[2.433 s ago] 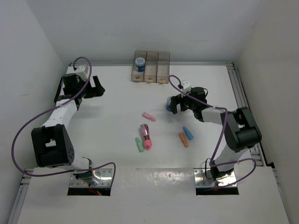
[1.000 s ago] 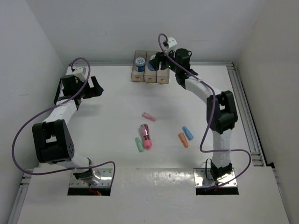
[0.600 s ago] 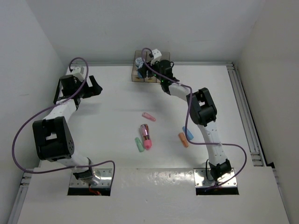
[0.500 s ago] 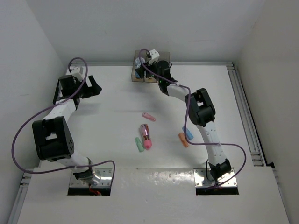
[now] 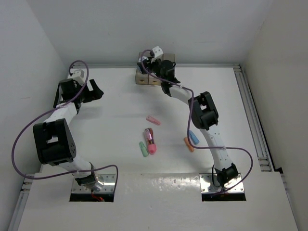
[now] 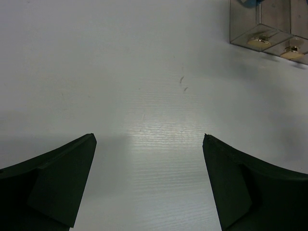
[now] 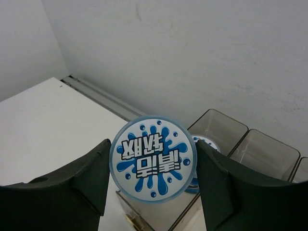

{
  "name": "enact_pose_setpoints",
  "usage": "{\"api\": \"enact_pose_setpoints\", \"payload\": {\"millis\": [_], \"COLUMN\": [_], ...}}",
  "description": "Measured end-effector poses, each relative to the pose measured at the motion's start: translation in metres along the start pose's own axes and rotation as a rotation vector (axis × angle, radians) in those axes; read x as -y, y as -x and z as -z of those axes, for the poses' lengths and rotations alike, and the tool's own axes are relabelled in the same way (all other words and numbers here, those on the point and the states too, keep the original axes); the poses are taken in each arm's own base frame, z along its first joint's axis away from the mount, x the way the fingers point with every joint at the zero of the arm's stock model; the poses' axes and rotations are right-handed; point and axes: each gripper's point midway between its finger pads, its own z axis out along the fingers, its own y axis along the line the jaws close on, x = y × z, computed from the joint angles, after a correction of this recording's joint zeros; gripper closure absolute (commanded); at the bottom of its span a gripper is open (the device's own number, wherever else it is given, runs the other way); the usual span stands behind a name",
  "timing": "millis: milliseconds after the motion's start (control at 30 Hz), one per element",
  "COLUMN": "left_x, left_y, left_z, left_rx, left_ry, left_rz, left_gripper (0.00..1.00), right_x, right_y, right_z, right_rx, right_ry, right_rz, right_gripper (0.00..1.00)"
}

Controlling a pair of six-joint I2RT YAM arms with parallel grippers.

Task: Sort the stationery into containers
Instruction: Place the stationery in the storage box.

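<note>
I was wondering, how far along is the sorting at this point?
Done: one cylinder sits in the left bin. In hand: the right gripper holds the second cylinder over that bin. Left: five capsules lie on the table; the left gripper is open and empty.

Left fingers (image 6: 50,183) wide, right fingers (image 7: 72,180) part-closed.

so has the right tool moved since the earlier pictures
Yes. The right tool went from mid-table up and left to the far edge, above the left end of the translucent grey-brown bin row, gripping the round blue-and-white cylinder.
</note>
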Motion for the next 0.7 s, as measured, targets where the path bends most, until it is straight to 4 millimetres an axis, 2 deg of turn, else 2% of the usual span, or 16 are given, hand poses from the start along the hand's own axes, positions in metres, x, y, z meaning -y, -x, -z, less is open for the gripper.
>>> {"api": "enact_pose_setpoints", "payload": {"millis": [67, 433, 500, 533, 600, 633, 700], "left_x": [-0.002, -0.010, -0.011, -0.011, -0.012, -0.011, -0.011], "left_y": [-0.002, -0.006, -0.010, -0.012, -0.013, -0.013, -0.013], "left_z": [0.001, 0.000, -0.002, -0.003, -0.003, -0.003, -0.003], "left_rx": [-0.004, -0.017, -0.028, -0.032, -0.036, -0.037, -0.038], "left_ry": [0.002, 0.009, 0.008, 0.007, 0.006, 0.005, 0.003], "left_rz": [0.002, 0.013, 0.018, 0.019, 0.019, 0.019, 0.016], "left_gripper": [0.00, 0.00, 0.00, 0.00, 0.00, 0.00, 0.00], "right_x": [0.001, 0.003, 0.003, 0.004, 0.005, 0.005, 0.007], "right_y": [-0.006, -0.078, -0.082, -0.082, -0.078, -0.076, -0.074], "right_z": [-0.003, -0.002, -0.002, -0.002, -0.004, -0.005, -0.006], "right_rx": [0.004, -0.102, -0.115, -0.118, -0.110, -0.105, -0.102], "right_ry": [-0.006, -0.011, -0.012, -0.014, -0.019, -0.022, -0.032], "right_rz": [0.011, 0.008, 0.006, 0.005, 0.006, 0.006, 0.004], "right_gripper": [1.00, 0.99, 0.85, 0.65, 0.48, 0.36, 0.32]}}
